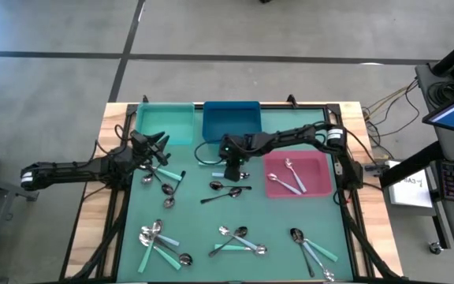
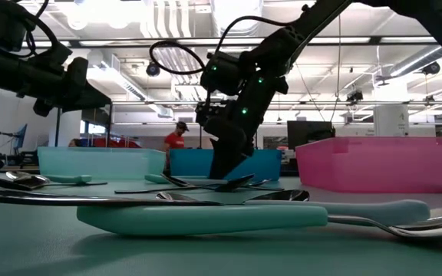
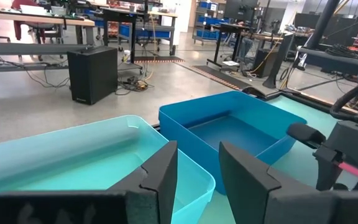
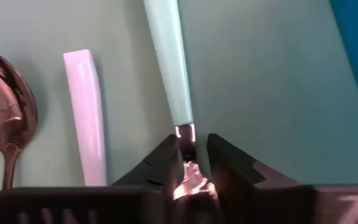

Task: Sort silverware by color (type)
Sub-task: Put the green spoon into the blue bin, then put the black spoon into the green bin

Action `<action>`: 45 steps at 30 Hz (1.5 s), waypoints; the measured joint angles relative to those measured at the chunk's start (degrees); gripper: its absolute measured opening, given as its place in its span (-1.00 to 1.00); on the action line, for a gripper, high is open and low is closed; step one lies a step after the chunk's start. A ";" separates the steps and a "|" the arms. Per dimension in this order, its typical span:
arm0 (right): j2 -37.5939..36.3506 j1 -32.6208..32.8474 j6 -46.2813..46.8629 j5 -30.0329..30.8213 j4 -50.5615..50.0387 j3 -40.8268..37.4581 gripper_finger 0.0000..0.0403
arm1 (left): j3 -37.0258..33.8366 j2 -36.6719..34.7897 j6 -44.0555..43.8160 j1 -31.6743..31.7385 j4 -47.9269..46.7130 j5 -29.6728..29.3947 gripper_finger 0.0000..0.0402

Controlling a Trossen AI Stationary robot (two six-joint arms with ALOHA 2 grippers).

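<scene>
Several spoons lie scattered on the green mat: dark ones (image 1: 227, 189), shiny ones and turquoise-handled ones (image 1: 160, 244). My right gripper (image 1: 233, 170) points down at the mat in front of the blue bin (image 1: 231, 122) and is closing on a turquoise-handled spoon (image 4: 169, 62). A pale lavender handle (image 4: 86, 118) and a shiny spoon bowl (image 4: 5, 118) lie beside it. My left gripper (image 3: 197, 174) is open and holds nothing; it hovers by the near right corner of the turquoise bin (image 1: 166, 125). The pink bin (image 1: 296, 175) holds two or three spoons. My right gripper is closing on the turquoise-handled spoon at its metal neck (image 4: 187, 134), just past the end of the plastic handle, between its two fingers (image 4: 166, 163). The fingers come from above, pointing down, and lie across the spoon. The spoon is still on the mat.
Three shallow bins stand along the far side of the mat: turquoise, blue, and pink farther right and nearer. Spoon clusters lie near the mat's near edge (image 1: 239, 241) and near right (image 1: 314, 252). A cable loops above the right arm's wrist (image 2: 176, 57). A person stands in the room behind (image 2: 176, 138).
</scene>
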 joint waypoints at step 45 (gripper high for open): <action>-12.99 -17.00 -0.42 0.16 -8.96 2.22 -0.94 | 0.00 0.68 -0.01 0.00 -0.02 -0.01 -0.48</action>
